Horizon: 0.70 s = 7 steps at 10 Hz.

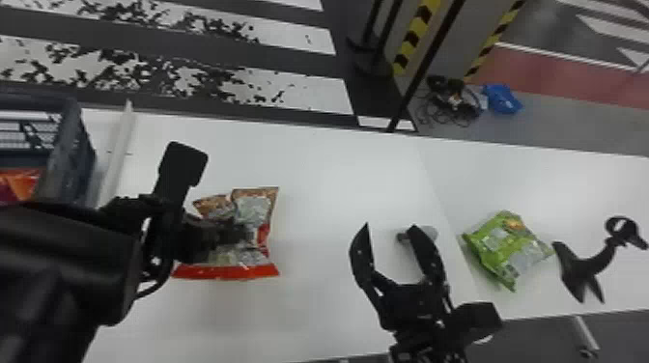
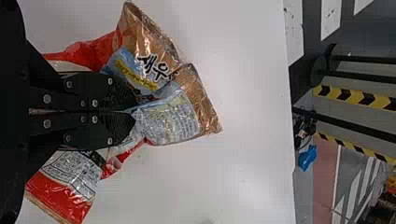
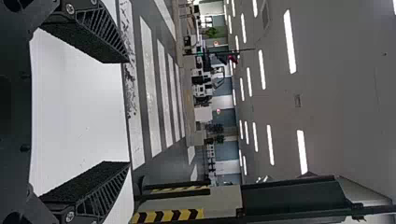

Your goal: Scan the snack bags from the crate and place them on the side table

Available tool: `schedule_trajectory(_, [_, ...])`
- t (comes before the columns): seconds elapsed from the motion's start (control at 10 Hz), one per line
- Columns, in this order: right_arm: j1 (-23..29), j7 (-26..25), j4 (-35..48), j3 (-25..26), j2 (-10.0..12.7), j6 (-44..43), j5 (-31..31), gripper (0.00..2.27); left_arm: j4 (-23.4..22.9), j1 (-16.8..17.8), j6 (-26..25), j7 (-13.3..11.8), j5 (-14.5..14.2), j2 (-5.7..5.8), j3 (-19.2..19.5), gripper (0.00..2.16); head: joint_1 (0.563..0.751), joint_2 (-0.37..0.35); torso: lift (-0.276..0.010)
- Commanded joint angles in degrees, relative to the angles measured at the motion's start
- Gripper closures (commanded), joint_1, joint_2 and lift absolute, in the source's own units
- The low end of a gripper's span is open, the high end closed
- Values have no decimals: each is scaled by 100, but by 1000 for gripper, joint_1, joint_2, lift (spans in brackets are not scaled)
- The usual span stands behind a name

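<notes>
My left gripper (image 1: 236, 231) is over the left part of the white table, shut on a crinkled red and brown snack bag (image 1: 253, 207). In the left wrist view the fingers of the left gripper (image 2: 133, 112) pinch the middle of the snack bag (image 2: 168, 116), which folds out on both sides. My right gripper (image 1: 391, 231) stands open with nothing between its fingers, right of that bag; the right wrist view shows the right gripper (image 3: 126, 112) with its fingers wide apart. A green snack bag (image 1: 512, 246) lies on the side table (image 1: 536, 169) at the right.
A dark crate (image 1: 72, 145) with orange bags (image 1: 21, 183) stands at the far left, beside a white upright strip (image 1: 117, 149). A black scanner stand (image 1: 584, 265) is right of the green bag. A small grey object (image 1: 427, 233) sits behind the right gripper.
</notes>
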State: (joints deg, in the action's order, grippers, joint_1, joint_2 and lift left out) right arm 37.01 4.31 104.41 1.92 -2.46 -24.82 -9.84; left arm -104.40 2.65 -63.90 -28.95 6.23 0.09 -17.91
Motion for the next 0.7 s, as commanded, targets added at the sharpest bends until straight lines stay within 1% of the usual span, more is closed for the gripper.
schedule_trajectory(0.0, [8, 0, -8, 10, 0, -18, 0, 100, 403, 7, 576, 250, -175, -24, -292, 2138, 695, -321, -95])
schedule_trajectory(0.1, [8, 0, -8, 1, 0, -18, 0, 100, 535, -10, 822, 548, -342, -24, -433, 2071, 695, -341, -95])
schedule_trajectory(0.2, [8, 0, -17, 10, 8, -18, 0, 100, 579, -63, 1138, 812, -535, -24, -512, 1595, 695, -350, -95])
schedule_trajectory(0.3, [8, 0, -34, 10, 0, -18, -9, 100, 570, -124, 1384, 830, -597, -24, -538, 191, 695, -350, -95])
schedule_trajectory(0.4, [-1, 0, -43, 10, 0, -18, -9, 100, 482, -168, 1402, 830, -588, -24, -547, -2, 695, -350, -95])
schedule_trajectory(0.6, [-10, 0, -52, 19, 0, -18, -62, 100, 183, -318, 1630, 874, -588, -24, -520, 26, 695, -350, -95])
